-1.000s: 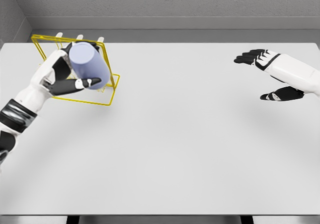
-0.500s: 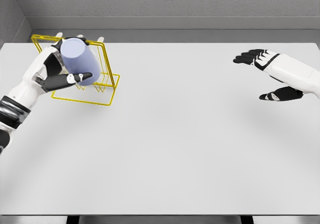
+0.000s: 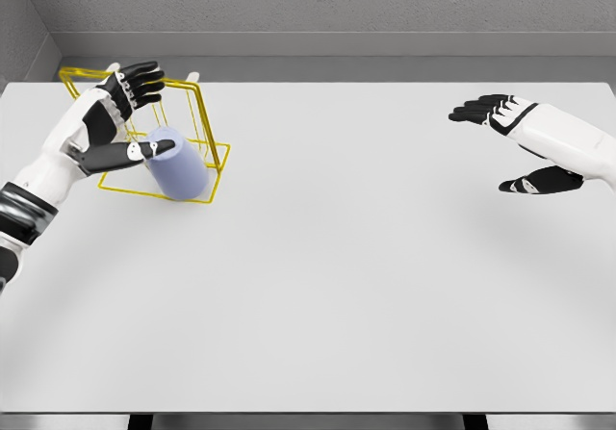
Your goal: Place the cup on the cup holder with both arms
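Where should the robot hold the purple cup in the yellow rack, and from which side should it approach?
Probably around the side wall of the cup, coming from the left, where the left hand is already open beside it. The cup leans, top toward that hand, and the wires of the yellow rack stand behind it and to its right.

I see the pale lavender cylindrical cup [image 3: 176, 164] tilted inside the yellow wire cup holder [image 3: 214, 172] at ten o'clock on the white table [image 3: 366, 276]. My left hand [image 3: 114, 122] spreads open beside it; my right hand [image 3: 515, 141] hovers open at two o'clock.
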Controlling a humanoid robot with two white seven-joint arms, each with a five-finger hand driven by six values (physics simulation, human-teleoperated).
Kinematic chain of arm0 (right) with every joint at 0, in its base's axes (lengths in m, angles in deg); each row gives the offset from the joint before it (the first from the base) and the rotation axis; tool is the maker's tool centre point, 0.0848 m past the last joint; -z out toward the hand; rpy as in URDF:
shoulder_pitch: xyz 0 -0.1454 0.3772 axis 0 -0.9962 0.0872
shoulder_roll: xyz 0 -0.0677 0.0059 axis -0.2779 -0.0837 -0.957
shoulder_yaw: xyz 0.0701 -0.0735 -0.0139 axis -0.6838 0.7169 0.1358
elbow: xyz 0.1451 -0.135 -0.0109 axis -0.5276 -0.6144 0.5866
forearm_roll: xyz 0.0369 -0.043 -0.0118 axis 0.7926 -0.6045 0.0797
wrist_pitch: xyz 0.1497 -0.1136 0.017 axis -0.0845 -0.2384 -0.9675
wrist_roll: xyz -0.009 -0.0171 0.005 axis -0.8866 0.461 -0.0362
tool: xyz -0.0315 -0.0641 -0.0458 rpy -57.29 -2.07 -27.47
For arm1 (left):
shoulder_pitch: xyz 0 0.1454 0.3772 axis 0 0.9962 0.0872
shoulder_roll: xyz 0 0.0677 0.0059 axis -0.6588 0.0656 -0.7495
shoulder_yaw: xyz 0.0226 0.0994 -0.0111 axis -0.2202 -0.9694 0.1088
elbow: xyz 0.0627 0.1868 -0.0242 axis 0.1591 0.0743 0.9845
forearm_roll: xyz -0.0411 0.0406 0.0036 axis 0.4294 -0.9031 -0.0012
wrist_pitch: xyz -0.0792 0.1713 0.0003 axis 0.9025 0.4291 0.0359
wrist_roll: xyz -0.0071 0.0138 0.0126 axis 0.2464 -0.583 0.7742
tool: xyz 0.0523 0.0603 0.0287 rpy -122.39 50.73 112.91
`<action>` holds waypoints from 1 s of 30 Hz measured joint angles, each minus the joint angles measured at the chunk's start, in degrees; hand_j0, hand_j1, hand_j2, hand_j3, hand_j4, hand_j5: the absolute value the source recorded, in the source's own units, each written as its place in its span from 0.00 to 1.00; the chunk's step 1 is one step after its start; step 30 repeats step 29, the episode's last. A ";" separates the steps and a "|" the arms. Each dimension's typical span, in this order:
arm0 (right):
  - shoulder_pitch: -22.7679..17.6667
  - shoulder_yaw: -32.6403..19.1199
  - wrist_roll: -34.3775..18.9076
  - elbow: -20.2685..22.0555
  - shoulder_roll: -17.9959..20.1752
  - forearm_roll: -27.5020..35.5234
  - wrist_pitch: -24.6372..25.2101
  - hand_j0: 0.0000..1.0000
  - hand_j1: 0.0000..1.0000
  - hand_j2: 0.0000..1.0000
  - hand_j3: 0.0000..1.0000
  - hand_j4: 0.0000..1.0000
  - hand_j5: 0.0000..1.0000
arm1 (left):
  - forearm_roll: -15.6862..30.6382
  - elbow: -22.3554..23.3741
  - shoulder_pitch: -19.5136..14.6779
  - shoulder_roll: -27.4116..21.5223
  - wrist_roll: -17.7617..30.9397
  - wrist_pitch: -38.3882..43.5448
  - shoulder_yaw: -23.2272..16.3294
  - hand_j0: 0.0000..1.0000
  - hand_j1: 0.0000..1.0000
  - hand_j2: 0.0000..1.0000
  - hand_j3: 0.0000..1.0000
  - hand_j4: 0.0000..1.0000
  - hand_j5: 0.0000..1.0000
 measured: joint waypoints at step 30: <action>0.00 0.00 0.00 -0.07 0.00 -0.01 0.00 1.00 1.00 1.00 1.00 1.00 1.00 | 3.44 -5.28 10.81 -9.91 0.03 -11.21 3.44 1.00 1.00 1.00 1.00 1.00 1.00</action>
